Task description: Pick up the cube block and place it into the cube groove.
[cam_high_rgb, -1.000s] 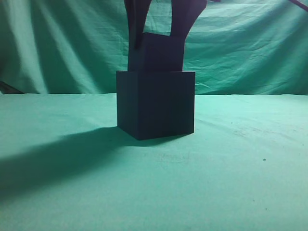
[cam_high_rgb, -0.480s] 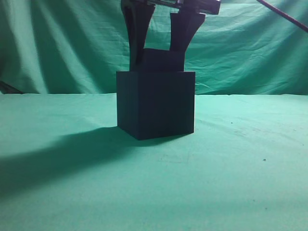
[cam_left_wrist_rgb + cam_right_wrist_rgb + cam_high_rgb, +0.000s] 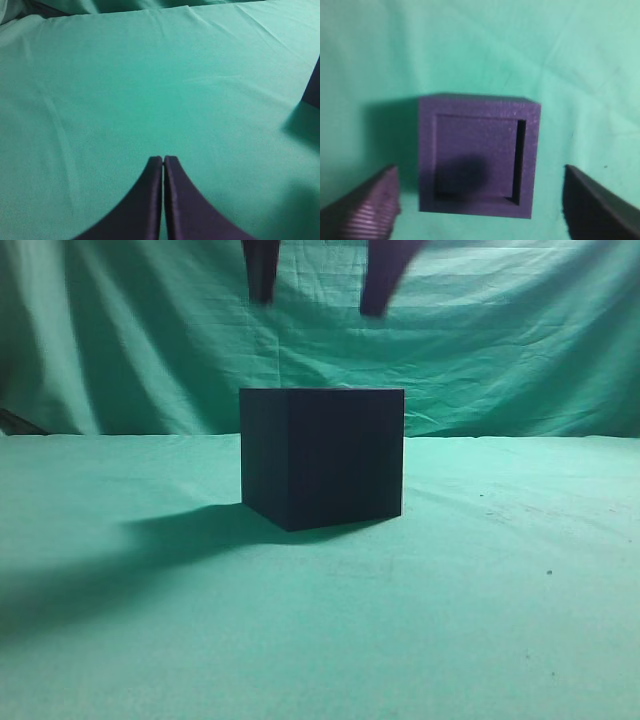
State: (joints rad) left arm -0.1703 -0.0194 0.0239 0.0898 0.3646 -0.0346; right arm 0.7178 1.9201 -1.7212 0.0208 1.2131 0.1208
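The groove (image 3: 322,458) stands on the green surface (image 3: 480,620), a little left of the middle in the exterior view, with one vertical edge turned toward the camera. It casts a long shadow to the left and near side. From this low angle its top is not visible, and nothing shows above its rim.

The right wrist view looks straight down into it. The block (image 3: 474,157) sits inside the groove (image 3: 426,155), its lighter purple top lying below the rim. It is pushed toward the left and far walls, leaving a dark gap along the right side and a thinner one along the near side (a round shadow falls on the block's near-left part).

The right gripper (image 3: 322,280) hangs directly above the groove, well clear of it, with its jaws spread wide and holding nothing. In the exterior view only the two dark finger ends show at the top edge; in the wrist view the fingers (image 3: 365,210) flank the groove at left and right without touching it.

The left gripper (image 3: 163,161) has its jaws pressed together, tips meeting, over bare green cloth. A dark edge at the far right of that view may be the groove, though I cannot tell for certain.
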